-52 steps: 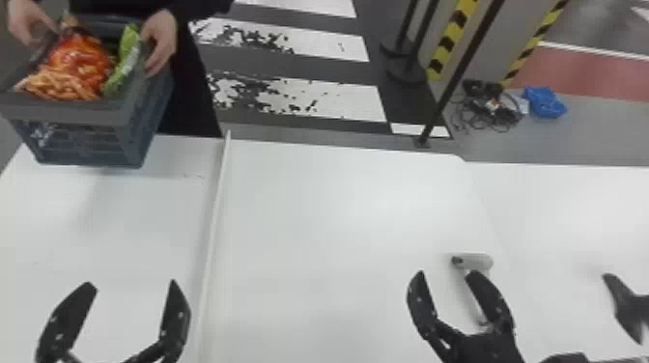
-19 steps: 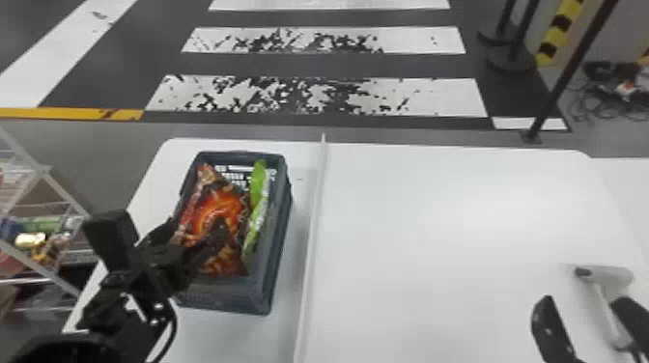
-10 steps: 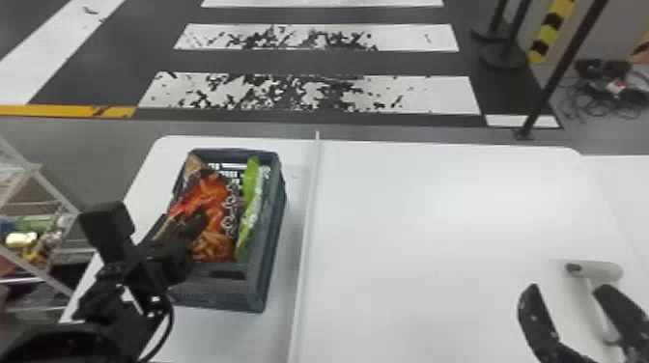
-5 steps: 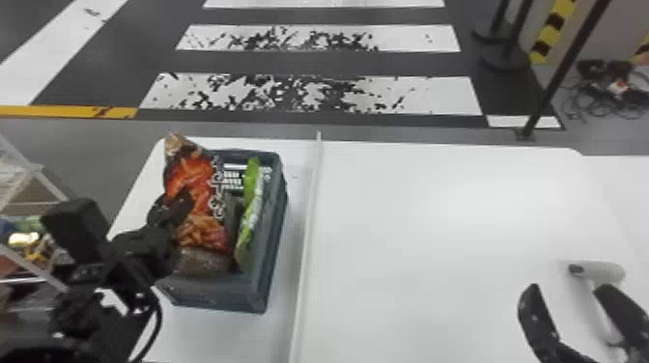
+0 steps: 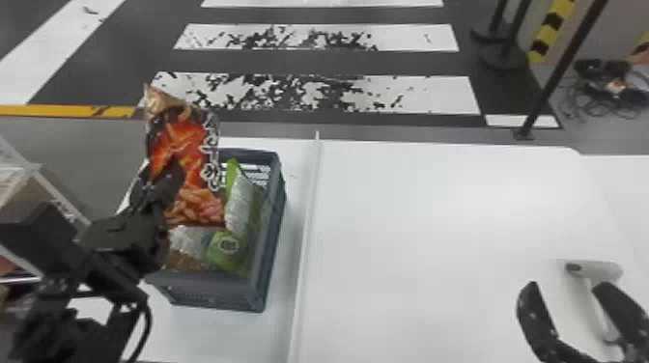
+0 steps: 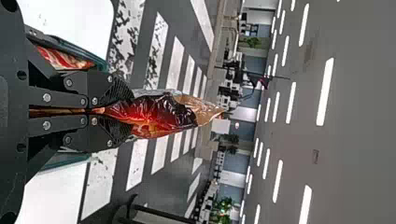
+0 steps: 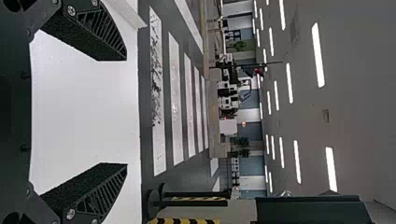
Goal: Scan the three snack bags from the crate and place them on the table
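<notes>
Red snack bag raised since the earlier frame, now roughly upright over the crate. Left jaws closed on its side edge, presumably leaving the printed front free for scanning; right jaws wide, empty, near scanner.

Your left arm comes in at the bottom left and reaches up and ahead. Your left gripper has its two fingers pinched close together. Your right gripper is low down on the right side. Its black fingers are wide apart and point ahead.
</notes>
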